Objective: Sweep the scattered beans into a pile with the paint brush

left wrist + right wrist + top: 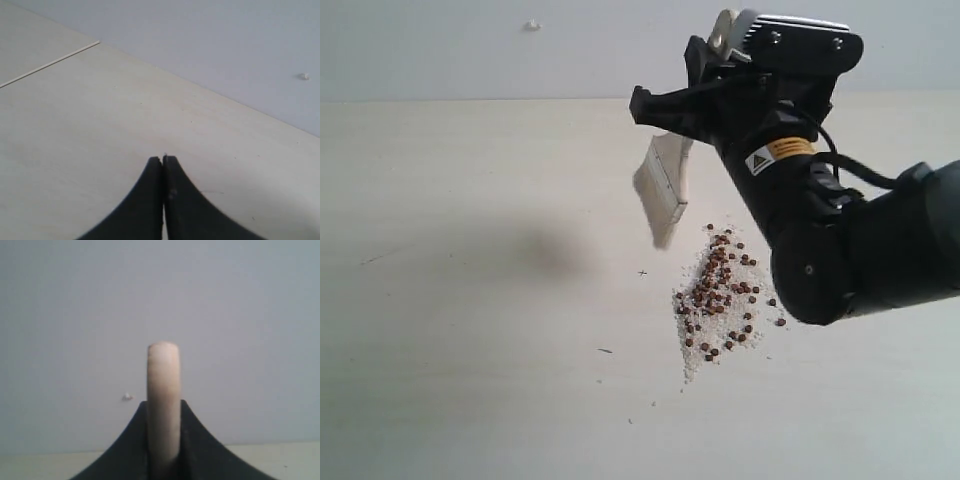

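Left gripper: seen only in the left wrist view; its dark jaws are pressed together with nothing between them, above bare table.
Table: a pale, wood-grained surface is shown, met at the far edge by a grey wall.
Shadow: a soft dark patch is cast on the table, well left of the brush.
Brush: it is held tilted, bristles down and handle up, left of the middle of the arm. The bristle tip is blurred and lies just beside the upper left of the pile; whether the table is touched cannot be told. In the right wrist view the rounded handle end is seen standing up between the jaws.
Pile: a dense, elongated cluster is laid on the table right of centre, below the bristle tip.
Beans: small reddish-brown pellets are gathered over whitish crumbs; a few are strewn at the right edge of the pile.
Right gripper: the brush handle is pinched between its black jaws, above the pile.
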